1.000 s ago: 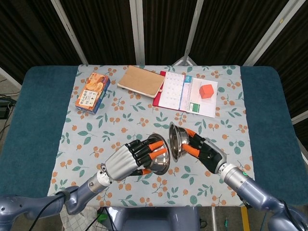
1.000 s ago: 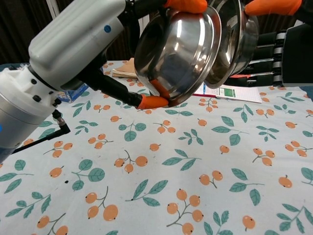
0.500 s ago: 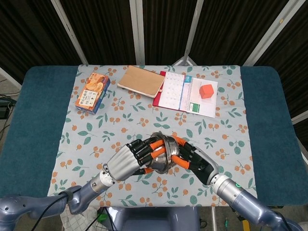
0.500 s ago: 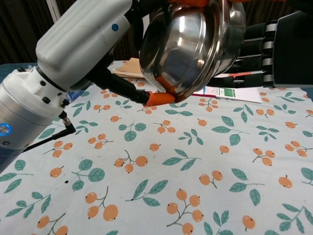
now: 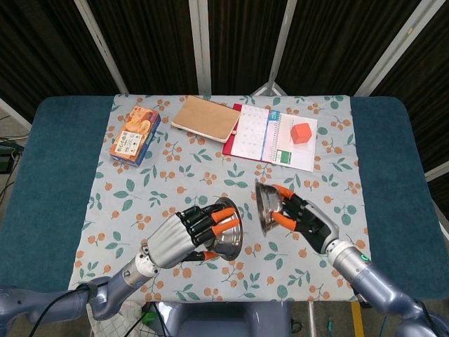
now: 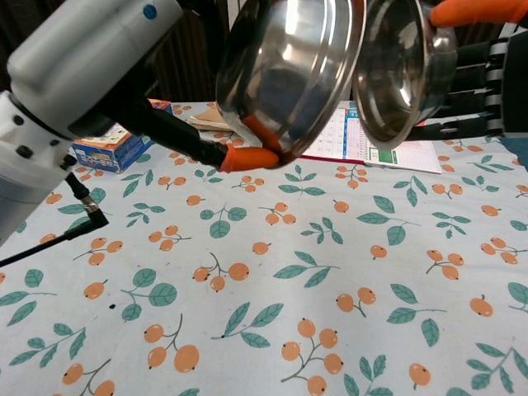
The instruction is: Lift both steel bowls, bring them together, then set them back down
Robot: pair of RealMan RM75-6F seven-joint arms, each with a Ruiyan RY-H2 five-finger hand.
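Above the near edge of the tablecloth (image 5: 140, 210), I now hold the two bowls apart again; half a second ago their rims touched. My left hand (image 5: 179, 239) grips the left bowl (image 5: 228, 235), my right hand (image 5: 305, 221) grips the right bowl (image 5: 266, 208), both airborne. Judgement: the meeting step is complete; lowering remains.
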